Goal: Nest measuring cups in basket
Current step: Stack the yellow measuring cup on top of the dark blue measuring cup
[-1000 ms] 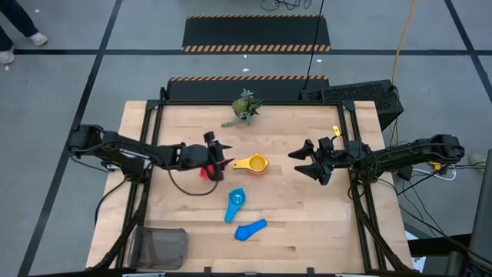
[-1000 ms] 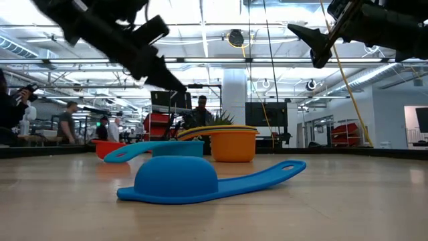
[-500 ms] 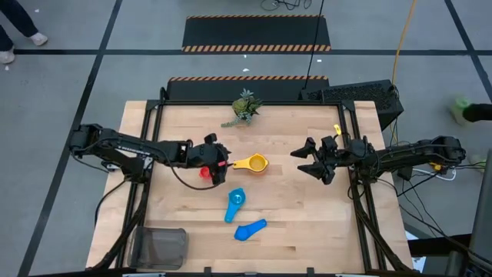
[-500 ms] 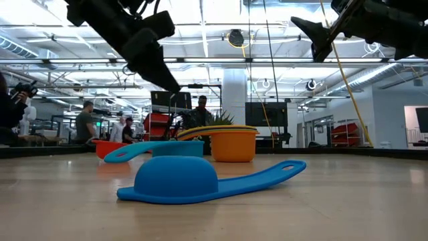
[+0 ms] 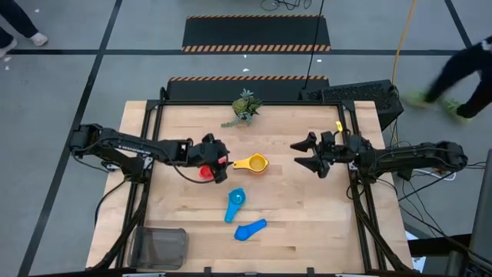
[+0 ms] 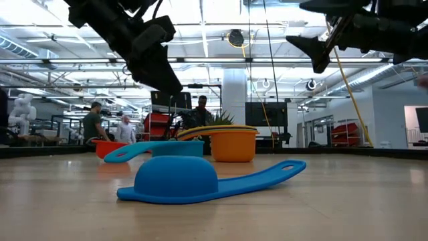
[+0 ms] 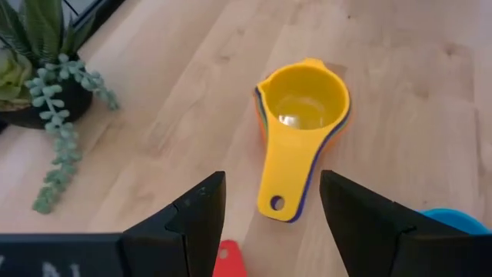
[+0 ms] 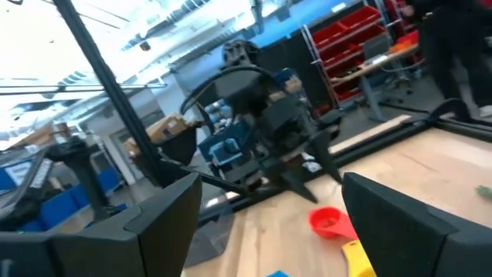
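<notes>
My left gripper [image 5: 219, 163] hovers open over the red cup [image 5: 204, 173], its fingers [image 7: 192, 223] pointing toward the yellow cup [image 7: 304, 114]. The yellow cup sits nested in an orange one and others [image 5: 253, 163], its handle [image 7: 286, 188] toward the left gripper. A light blue cup [image 5: 235, 203] and a blue cup [image 5: 250, 229] lie nearer the near edge; the blue cup [image 6: 177, 179] rests mouth down. The mesh basket [image 5: 160, 246] stands at the near left corner. My right gripper [image 5: 306, 155] is open, raised over the table's right side.
A small potted plant [image 5: 244, 107] stands by the far edge, its trailing stem [image 7: 60, 146] on the wood. Bare wood lies between the cups and the right gripper. People [image 6: 93, 124] stand in the room beyond, and one walks past the table's far right [image 5: 453, 73].
The left gripper has tipped its fingers more steeply down above the red cup, staying about where it was. The right gripper has shifted slightly toward the far edge. The cups have not moved.
</notes>
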